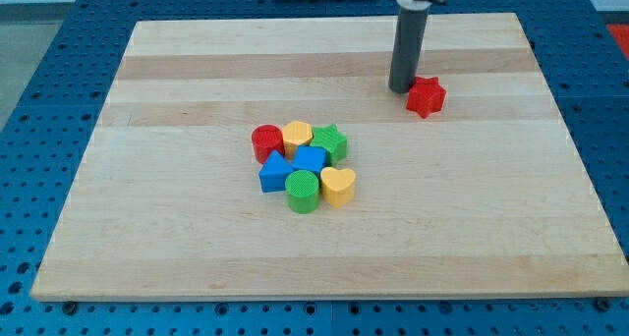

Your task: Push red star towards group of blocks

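The red star [426, 96] lies on the wooden board [177, 228] at the view's upper right. My tip [401, 88] stands just left of the star, at its upper left edge, touching or nearly touching it. The group of blocks sits near the board's middle: a red cylinder [266, 142], a yellow block [297, 135], a green star [330, 140], a blue triangle [274, 172], a blue cube [311, 160], a green cylinder [304, 191] and a yellow heart [337, 186]. The star is well apart from the group, up and to the right of it.
The board rests on a blue perforated table [39, 100]. The rod's dark shaft [408, 41] rises from the tip to the view's top edge.
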Controlling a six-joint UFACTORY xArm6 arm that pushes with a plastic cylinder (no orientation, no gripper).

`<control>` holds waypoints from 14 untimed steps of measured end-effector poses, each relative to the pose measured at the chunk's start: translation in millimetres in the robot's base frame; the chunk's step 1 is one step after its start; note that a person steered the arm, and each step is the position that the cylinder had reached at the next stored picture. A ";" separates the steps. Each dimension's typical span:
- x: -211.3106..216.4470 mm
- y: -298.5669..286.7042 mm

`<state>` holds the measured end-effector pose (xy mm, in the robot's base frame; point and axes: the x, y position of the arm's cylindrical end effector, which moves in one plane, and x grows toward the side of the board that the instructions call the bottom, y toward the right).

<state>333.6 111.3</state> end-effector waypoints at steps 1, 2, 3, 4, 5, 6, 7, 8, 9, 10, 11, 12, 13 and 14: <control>1.2 26.3; -1.4 26.3; -5.5 26.3; -5.9 65.7; -16.0 72.3; -11.0 85.3; 28.5 72.1; 39.9 65.0; 40.6 52.5; 40.6 42.7; 40.6 42.7; 57.7 22.6; 57.7 22.6; 81.6 0.7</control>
